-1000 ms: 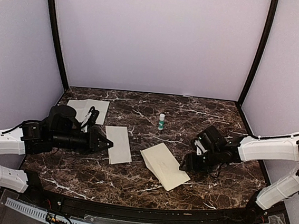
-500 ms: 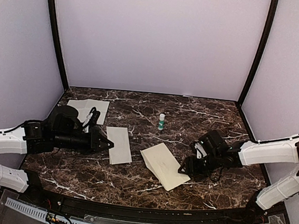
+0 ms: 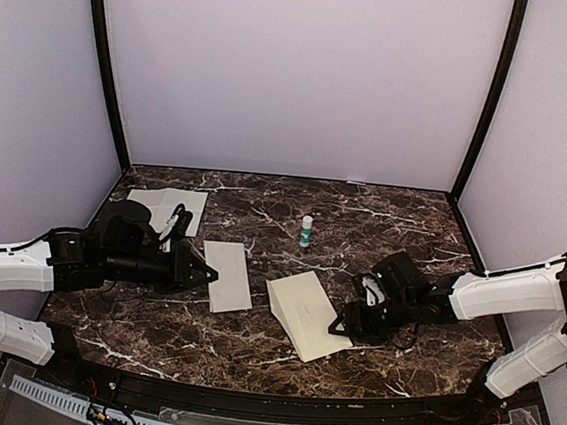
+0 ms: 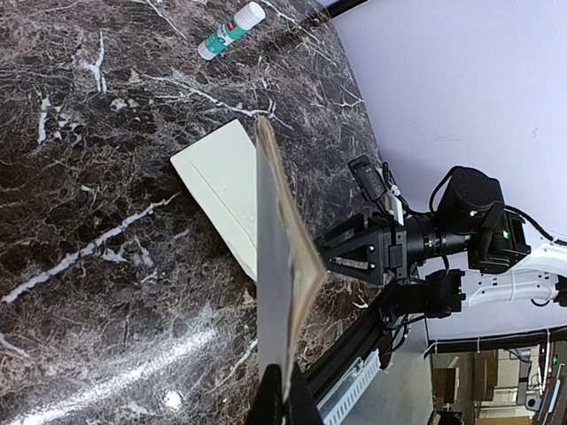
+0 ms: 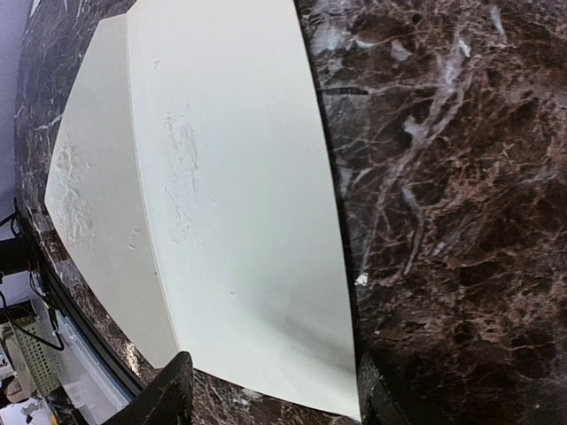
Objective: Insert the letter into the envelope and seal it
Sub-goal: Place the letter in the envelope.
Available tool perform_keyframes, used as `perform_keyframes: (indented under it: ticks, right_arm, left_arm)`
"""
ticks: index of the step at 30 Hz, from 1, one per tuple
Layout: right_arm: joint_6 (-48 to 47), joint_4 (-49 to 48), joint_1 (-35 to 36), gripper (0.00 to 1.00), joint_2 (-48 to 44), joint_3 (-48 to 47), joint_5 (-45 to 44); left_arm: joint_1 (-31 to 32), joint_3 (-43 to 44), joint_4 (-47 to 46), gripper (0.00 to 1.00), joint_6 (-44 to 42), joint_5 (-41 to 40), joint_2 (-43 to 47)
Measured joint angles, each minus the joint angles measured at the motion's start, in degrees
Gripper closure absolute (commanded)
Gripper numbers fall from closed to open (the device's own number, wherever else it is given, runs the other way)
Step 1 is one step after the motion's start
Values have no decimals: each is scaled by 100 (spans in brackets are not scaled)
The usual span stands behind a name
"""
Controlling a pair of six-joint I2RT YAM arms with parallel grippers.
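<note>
surface [image 3: 414, 215]: dark brown marble-look slab, white veining, polished, glare streaks in the left wrist view; envelope [image 5: 239, 177]: cream paper, matt, mostly smooth, rough scuffed patches on flap and body; letter [image 3: 227, 275]: thin white paper, matt; glue stick [image 4: 230, 29]: smooth plastic, white tube, green label; right fingers [image 5: 173, 394]: black, matt, plastic-looking; arm shells [image 3: 503, 284]: smooth white plastic, slight sheen; walls [image 3: 297, 73]: plain matt lilac

The black left gripper [image 3: 200, 273], at 9 o'clock, pinches the thin white letter [image 3: 228, 278]. The right gripper [image 3: 339, 325], at 4 o'clock, has its jaws apart.
</note>
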State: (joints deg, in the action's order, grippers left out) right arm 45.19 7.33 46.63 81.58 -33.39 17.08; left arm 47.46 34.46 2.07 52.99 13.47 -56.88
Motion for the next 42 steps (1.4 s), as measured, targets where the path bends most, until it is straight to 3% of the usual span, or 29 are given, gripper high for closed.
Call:
perform_keyframes:
  ticks: [13,21,33,42]
  right_arm:
    - [280,-525,546,40,426,-190,114]
    - [365,-269,588,35,199,-197,-92]
    - [468,251,444,30,-1401,-133,-881]
    - [505,297,260,29,-1591,129,-1051]
  left_arm:
    - [0,0,-81,100,33,114,-44]
    - [0,4,-398,100,68,339,-170]
    - [326,673,-1012,100,186,800,-1532]
    - [422,879,-1543,100,455,1021,-2511]
